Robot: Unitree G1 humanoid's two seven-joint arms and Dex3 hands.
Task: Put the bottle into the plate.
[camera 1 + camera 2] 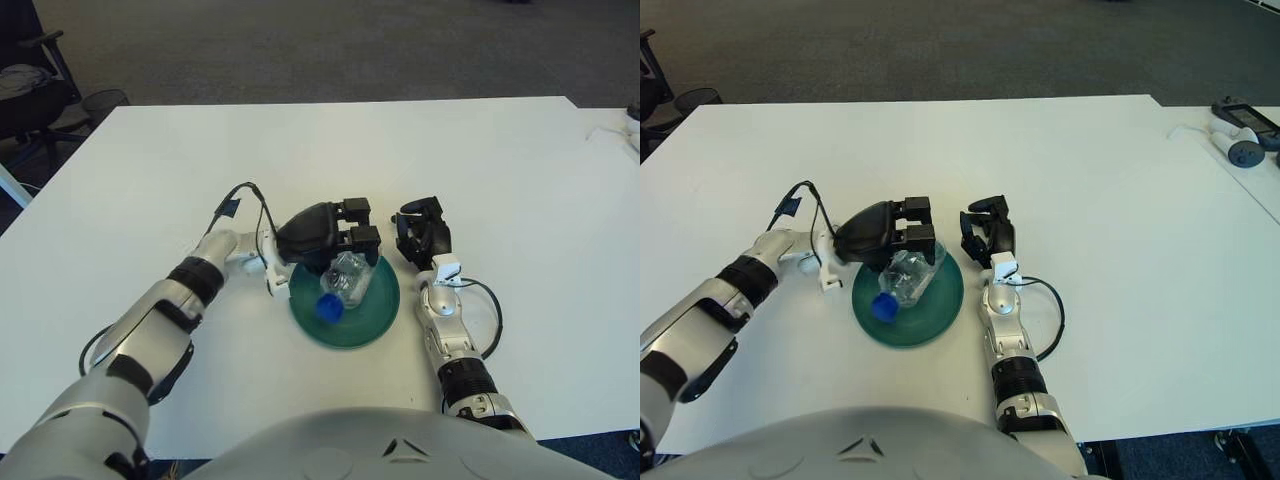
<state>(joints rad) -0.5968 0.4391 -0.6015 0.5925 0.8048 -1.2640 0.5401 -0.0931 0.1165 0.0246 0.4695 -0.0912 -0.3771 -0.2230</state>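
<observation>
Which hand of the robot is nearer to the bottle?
Left. The left hand is over the bottle's far end; the right hand shows beside the plate, to its right.

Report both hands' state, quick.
Left hand: holding the far end of the bottle, up over the green plate.
Right hand: beside the plate's right edge, holding nothing.

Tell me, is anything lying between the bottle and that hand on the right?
Only the green plate's rim and bare table, in both eye views, separate the bottle from the right hand.
</observation>
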